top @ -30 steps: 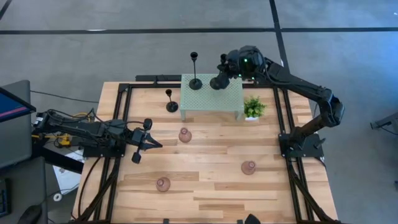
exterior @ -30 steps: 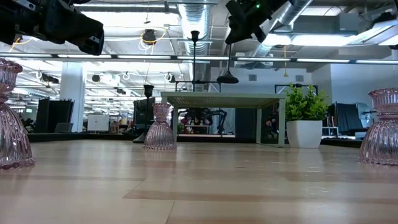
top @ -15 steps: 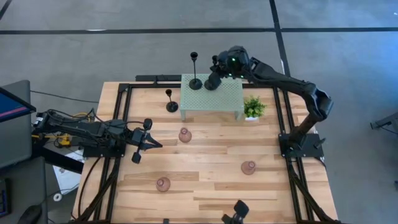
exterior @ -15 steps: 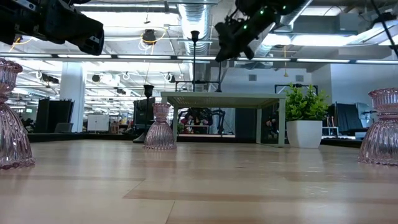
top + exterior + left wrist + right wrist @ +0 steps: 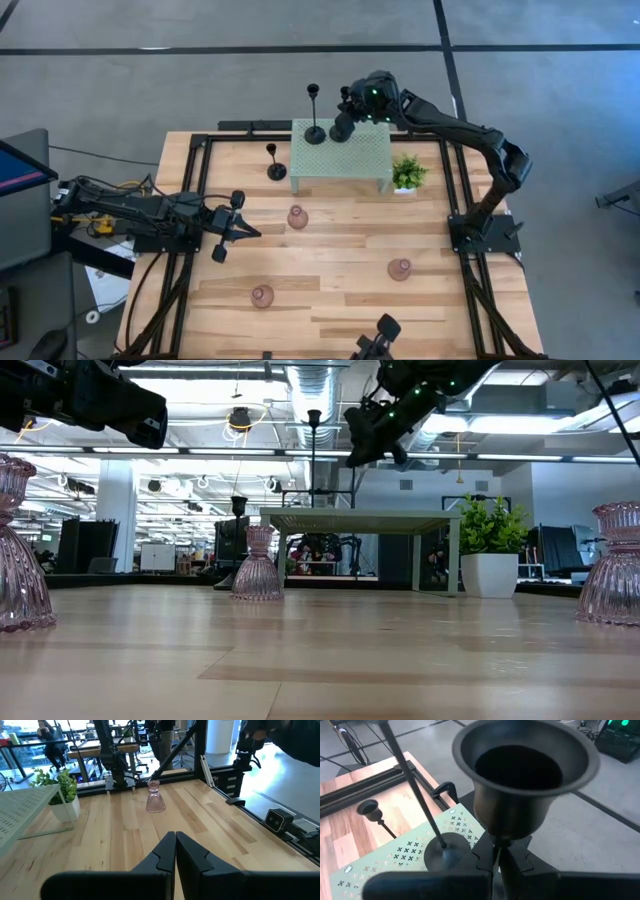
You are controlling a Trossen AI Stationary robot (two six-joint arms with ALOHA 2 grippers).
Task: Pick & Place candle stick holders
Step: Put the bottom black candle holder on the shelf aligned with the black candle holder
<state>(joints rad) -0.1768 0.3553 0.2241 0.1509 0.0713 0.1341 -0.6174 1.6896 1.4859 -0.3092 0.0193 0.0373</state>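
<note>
My right gripper (image 5: 343,126) is shut on a black candle stick holder (image 5: 525,775) above the far edge of the pale green mesh stand (image 5: 345,160). A second black holder (image 5: 314,130) stands on its round base on the stand, close to the gripper's left. The third black holder (image 5: 275,168) stands on the table left of the stand. Three pinkish bulb-shaped holders (image 5: 297,217) (image 5: 400,269) (image 5: 262,296) stand on the table. My left gripper (image 5: 247,231) is shut and empty, well above the table at its left. My right gripper pinches the black holder's slim stem (image 5: 496,841) just below the cup top, between its two fingers. The fingers come from the far right, slanting down. The cup stands up above the fingers. The stem's lower part and base show below the gripper.
A small green potted plant (image 5: 407,173) stands on the table at the stand's right end. Black frame rails (image 5: 200,200) run along the table's left, right and far sides. The wide wooden area in front of the stand holds only the pink holders.
My right gripper has carried the black holder toward the table's left and downward, along the far edge of the mesh stand, nearer the black holder that stands there. It has stayed shut on the stem.
</note>
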